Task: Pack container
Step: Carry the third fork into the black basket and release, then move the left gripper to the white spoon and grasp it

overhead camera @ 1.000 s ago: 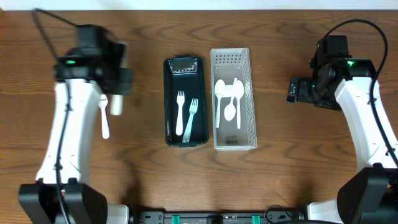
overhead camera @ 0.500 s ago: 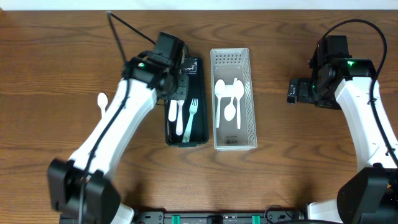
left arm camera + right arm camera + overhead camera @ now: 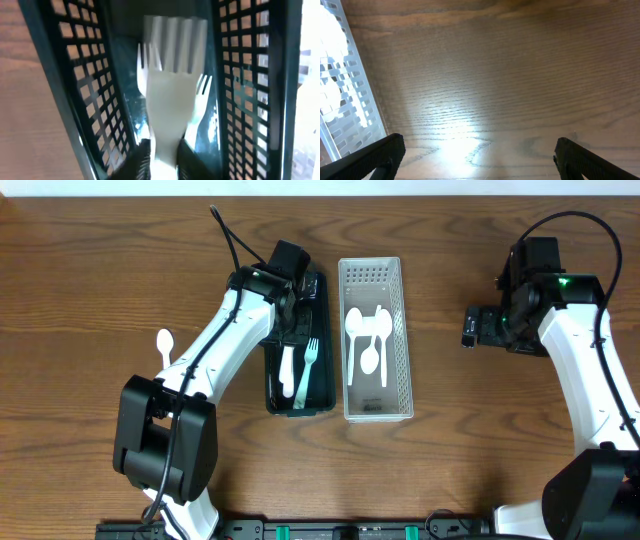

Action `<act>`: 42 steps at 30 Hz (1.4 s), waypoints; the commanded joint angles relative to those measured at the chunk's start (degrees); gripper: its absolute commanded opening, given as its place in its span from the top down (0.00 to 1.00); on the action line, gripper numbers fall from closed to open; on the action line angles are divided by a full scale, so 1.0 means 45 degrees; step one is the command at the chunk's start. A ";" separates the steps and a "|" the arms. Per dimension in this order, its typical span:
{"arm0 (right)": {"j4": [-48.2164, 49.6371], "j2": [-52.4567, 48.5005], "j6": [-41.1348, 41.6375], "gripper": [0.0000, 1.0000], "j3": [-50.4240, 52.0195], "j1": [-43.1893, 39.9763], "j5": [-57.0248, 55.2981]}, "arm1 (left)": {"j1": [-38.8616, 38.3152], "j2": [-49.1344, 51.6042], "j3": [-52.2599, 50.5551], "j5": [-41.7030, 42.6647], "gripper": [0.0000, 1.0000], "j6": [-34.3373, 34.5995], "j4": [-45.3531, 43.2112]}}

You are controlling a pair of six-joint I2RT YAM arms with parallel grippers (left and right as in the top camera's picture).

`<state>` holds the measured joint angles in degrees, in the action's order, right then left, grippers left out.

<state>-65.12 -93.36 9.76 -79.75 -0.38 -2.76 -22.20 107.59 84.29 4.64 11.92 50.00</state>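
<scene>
My left gripper [image 3: 289, 330] is opening on the handle of a white fork [image 3: 170, 85] to release it inside the dark green basket [image 3: 270, 392], over two forks [image 3: 298, 372] lying on its floor. In the left wrist view the fingers [image 3: 164, 152] open to release the fork between the basket's lattice walls [image 3: 75, 90]. A white basket [image 3: 404, 330] beside it holds three white spoons [image 3: 368, 340]. A white spoon [image 3: 163, 345] lies on the table at the left. My right gripper [image 3: 470, 326] is open and empty over bare wood [image 3: 480, 150].
The two baskets stand side by side at the table's middle. The white basket's edge [image 3: 350, 85] shows at the left of the right wrist view. The left arm reaches diagonally from the lower left across to the dark basket.
My left arm swung right from the table's left side to over the dark basket, carrying the white fork, then lowered into it. The right arm has not moved.
</scene>
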 commanded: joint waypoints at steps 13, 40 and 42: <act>-0.0029 -0.0063 -0.0238 0.01 0.0019 0.0126 0.0049 | 0.1749 -0.2943 0.1088 -0.1836 0.28 -0.0661 0.1161; -0.0019 -0.0063 -0.0243 0.01 0.0019 0.0121 0.0044 | 0.8548 0.1409 0.0340 -0.0112 0.12 -0.4012 0.1379; -0.0024 -0.0063 -0.0238 0.01 0.0019 0.0121 0.0044 | 0.8553 0.1768 0.0340 -0.0117 0.12 -0.4177 0.1331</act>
<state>-65.14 -93.36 9.72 -79.75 -0.38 -2.74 16.19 113.82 86.02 2.55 -3.40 56.10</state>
